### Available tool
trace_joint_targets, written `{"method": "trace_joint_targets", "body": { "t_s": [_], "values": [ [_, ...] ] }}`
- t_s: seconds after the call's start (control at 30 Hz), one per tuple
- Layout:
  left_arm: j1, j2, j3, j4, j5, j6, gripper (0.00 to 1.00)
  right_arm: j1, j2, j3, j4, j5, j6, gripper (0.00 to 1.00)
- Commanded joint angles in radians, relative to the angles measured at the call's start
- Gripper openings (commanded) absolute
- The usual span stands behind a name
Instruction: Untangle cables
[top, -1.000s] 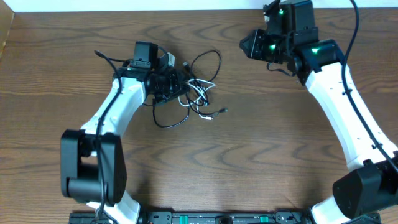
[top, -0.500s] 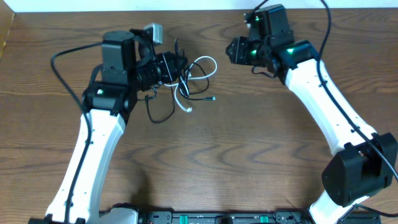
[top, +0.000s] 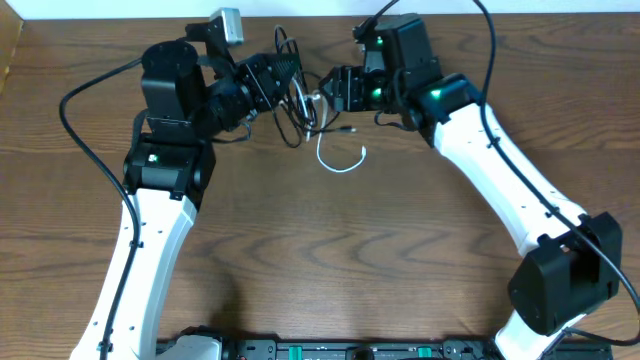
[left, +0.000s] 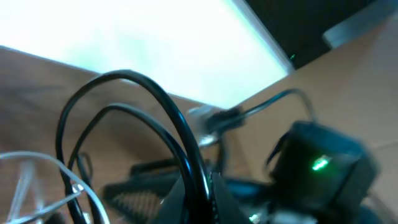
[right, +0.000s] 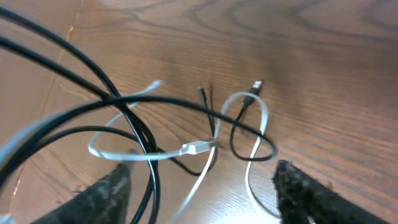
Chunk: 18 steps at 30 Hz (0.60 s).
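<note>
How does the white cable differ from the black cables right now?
The white cable is pale, and its curl hangs in the air; the black cables are dark and arch up off the wood from the left hand. The white cable shows a short curl; the black cables make wider loops. All are thin and cross in one tangle.

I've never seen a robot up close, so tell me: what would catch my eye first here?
The left gripper and right gripper face each other almost nose to nose near the far edge of the table. The left one holds up a knot of thin black and white cables, and the right one faces it with fingers apart. One white cable loops down above the wood.
</note>
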Motion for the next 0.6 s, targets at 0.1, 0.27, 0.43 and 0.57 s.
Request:
{"method": "trace_joint_targets", "body": {
  "t_s": [0.1, 0.27, 0.43, 0.57],
  "values": [
    [-0.006, -0.008, 0.009, 0.11, 0.065, -0.204, 0.08, 0.043, 0.1, -0.005, 0.058, -0.013, 0.013, 0.88],
    [-0.014, -0.008, 0.009, 0.134, 0.095, -0.217, 0.08, 0.052, 0.164, -0.005, 0.091, -0.004, 0.013, 0.51],
    [0.019, -0.013, 0.009, 0.134, 0.113, -0.216, 0.08, 0.026, 0.184, -0.005, 0.045, 0.002, 0.012, 0.01],
    [0.109, -0.019, 0.009, 0.126, 0.113, -0.217, 0.08, -0.026, 0.175, -0.005, -0.05, 0.004, 0.013, 0.01]
  ]
}}
